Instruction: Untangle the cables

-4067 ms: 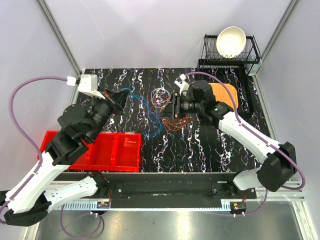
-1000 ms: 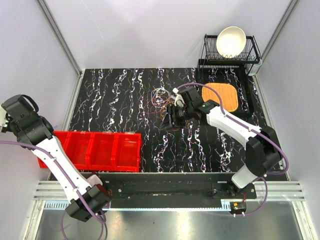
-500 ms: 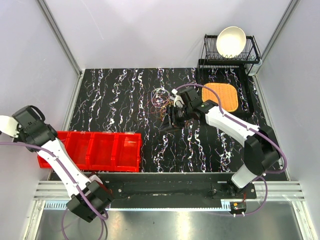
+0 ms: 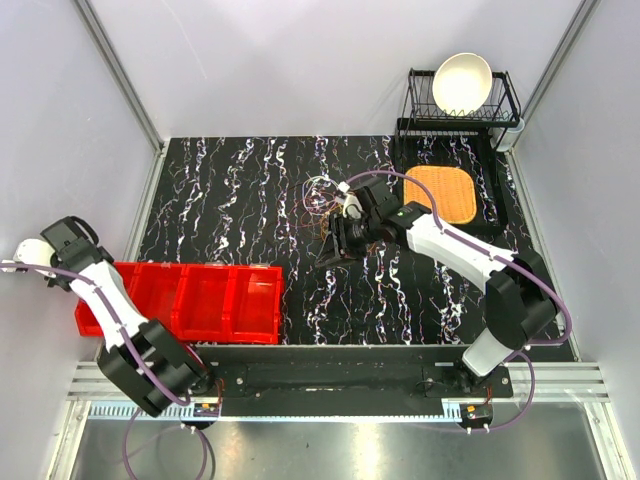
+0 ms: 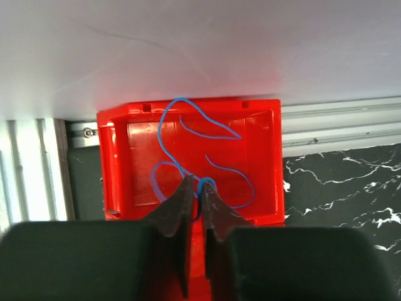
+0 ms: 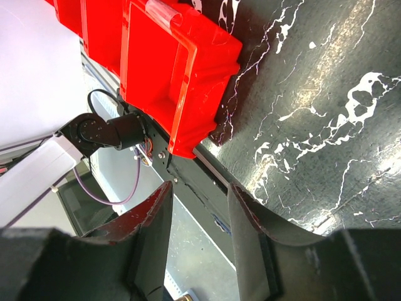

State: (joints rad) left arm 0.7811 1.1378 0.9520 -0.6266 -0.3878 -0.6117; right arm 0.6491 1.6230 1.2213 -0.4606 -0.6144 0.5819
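The cables (image 4: 318,198) lie as a tangle of thin white, orange and yellow loops on the black marbled table, near the middle at the back. My right gripper (image 4: 330,258) is open and empty, tilted low just in front of the tangle; the right wrist view shows its jaws (image 6: 197,207) apart with nothing between them. My left gripper (image 5: 199,188) is shut on a thin blue cable (image 5: 206,180). The cable's loops hang into the end compartment of the red bin (image 5: 276,163). From above, the left gripper (image 4: 58,262) is at the far left over the bin's left end.
The long red bin (image 4: 190,300) with several compartments stands along the front left; its right end shows in the right wrist view (image 6: 169,69). An orange mat (image 4: 440,195) lies at the back right. A black dish rack holding a white bowl (image 4: 462,82) stands behind it. Walls enclose the table.
The left arm has swung from the middle of the table to the far left, carrying the blue cable over the red bin. The right gripper has moved lower beside the tangle.
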